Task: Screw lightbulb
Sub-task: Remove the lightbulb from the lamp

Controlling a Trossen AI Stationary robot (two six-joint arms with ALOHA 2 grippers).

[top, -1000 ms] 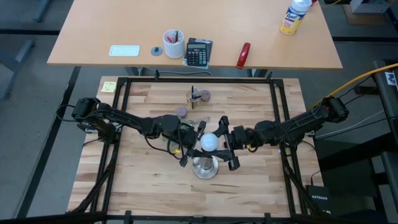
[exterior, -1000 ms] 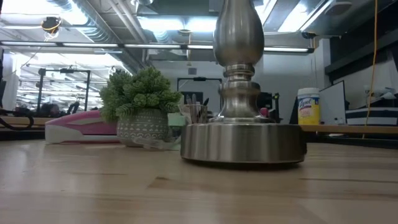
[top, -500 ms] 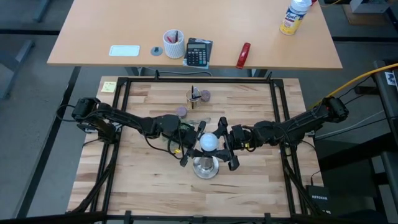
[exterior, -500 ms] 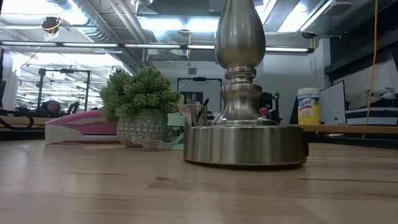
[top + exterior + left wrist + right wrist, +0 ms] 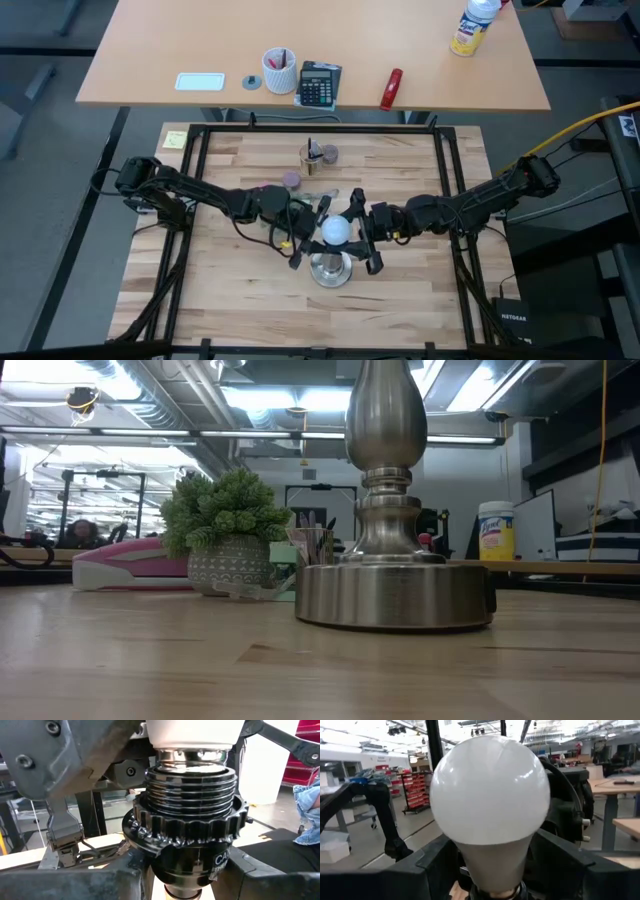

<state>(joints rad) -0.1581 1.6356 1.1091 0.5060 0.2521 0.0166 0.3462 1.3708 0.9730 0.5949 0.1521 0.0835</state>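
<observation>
While the lightbulb [image 5: 337, 231] sits in the black socket [image 5: 187, 827] atop the silver stand [image 5: 331, 269], centre of the high view, threading looks partly done: silvery base still shows above the socket. Right claw [image 5: 366, 231] is clamped on the bulb's neck, its fingers either side. Left claw [image 5: 309, 232] is closed around the socket collar, bracing it. Next move, I'd judge: right wrist twists, then regrips; left must hold the stand steady on the worktop [image 5: 230, 290] and avoid cross-threading.
</observation>
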